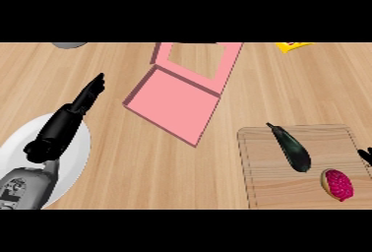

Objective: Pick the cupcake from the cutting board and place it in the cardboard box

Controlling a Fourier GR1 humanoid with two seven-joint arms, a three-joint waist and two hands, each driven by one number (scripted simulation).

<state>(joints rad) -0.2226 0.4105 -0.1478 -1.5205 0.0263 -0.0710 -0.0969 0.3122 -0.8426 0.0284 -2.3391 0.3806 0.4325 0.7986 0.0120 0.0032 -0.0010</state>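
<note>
Pink-topped cupcake (pixel 338 184), on its side, on cutting board (pixel 287 194)

A single head view looks steeply down, close over the wooden counter (pixel 145 162) from the robot's side.

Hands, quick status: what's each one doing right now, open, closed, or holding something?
Left hand: open, black fingers straight, holding nothing, above the wooden counter.
Right hand: only dark fingertips show at the view's right edge beside the wooden cutting board; state cannot be told.
</note>
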